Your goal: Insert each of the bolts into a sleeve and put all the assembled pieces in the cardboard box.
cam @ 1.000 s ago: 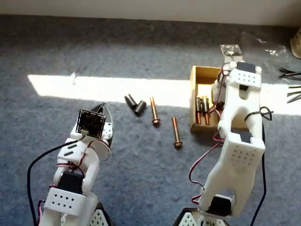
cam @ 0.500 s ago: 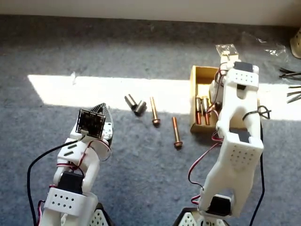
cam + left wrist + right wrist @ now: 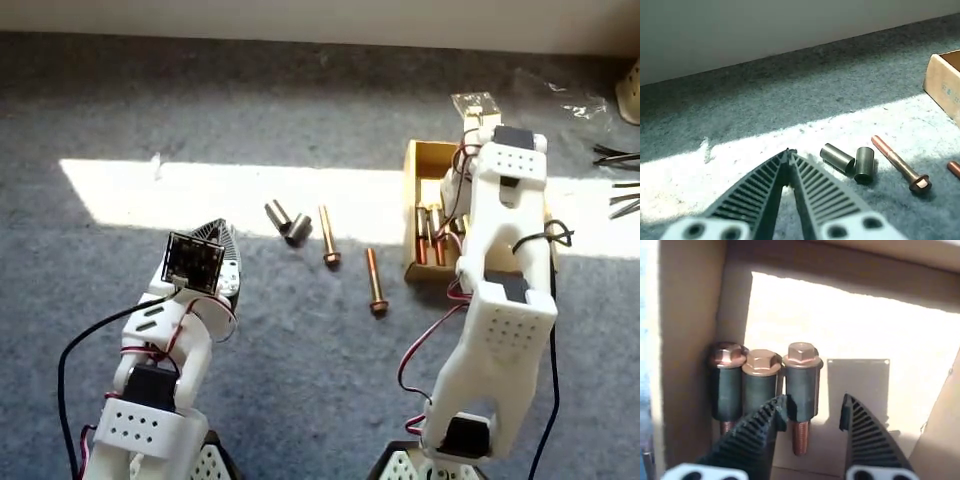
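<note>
Here: right tool [image 3: 813, 400] parted over three sleeved bolts [image 3: 760, 385].

You're looking down on grey carpet [image 3: 300, 400], a bright band of sunlight [image 3: 150, 190] crossing the middle of the frame, a pale wall [image 3: 300, 18] along the top edge, crumpled clear plastic [image 3: 570, 95] at upper right
</note>
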Tool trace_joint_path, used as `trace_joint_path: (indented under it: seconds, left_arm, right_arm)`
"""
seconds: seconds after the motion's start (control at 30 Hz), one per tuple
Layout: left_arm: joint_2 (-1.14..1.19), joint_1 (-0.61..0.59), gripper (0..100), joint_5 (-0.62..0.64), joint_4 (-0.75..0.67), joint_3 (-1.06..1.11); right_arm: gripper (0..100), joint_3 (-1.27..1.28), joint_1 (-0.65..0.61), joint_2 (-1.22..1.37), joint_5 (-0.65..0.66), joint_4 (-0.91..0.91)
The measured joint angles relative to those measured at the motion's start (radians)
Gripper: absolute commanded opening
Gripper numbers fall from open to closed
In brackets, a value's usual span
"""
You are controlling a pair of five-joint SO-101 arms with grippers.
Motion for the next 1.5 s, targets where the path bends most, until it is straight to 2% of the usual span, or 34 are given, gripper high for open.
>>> trace_joint_path:
  seconds: [0.33,0.43,0.53,0.7,0.9,1.17,1.33,1.5]
  left_arm:
    - [0.0,0.0,1,0.0,0.0,0.0]
    - [0.0,0.0,1,0.0,0.0,0.0]
    - [0.0,-0.028,1,0.0,0.0,0.0]
    - [0.0,-0.106,1,0.0,-0.014,0.0]
    - [0.0,-0.184,1,0.0,-0.017,0.0]
    - [0.0,-0.368,1,0.0,-0.017,0.0]
    - [0.0,-0.466,1,0.084,-0.017,0.0]
    - [0.0,-0.493,1,0.107,-0.017,0.0]
  right_arm:
    - [15.2,-0.264,-0.12,-0.077,0.0,0.255]
    - [11.5,-0.33,-0.163,-0.112,0.0,0.327]
    - [7.7,-0.358,-0.204,-0.149,0.0,0.338]
    - [7.7,-0.362,-0.296,-0.196,-0.002,0.339]
    - [7.4,-0.362,-0.42,-0.203,-0.086,0.339]
    - [7.4,-0.362,-0.562,-0.146,-0.331,0.339]
    - [7.4,-0.364,-0.624,-0.054,-0.428,0.339]
    - [7.4,-0.364,-0.669,0.035,-0.535,0.339]
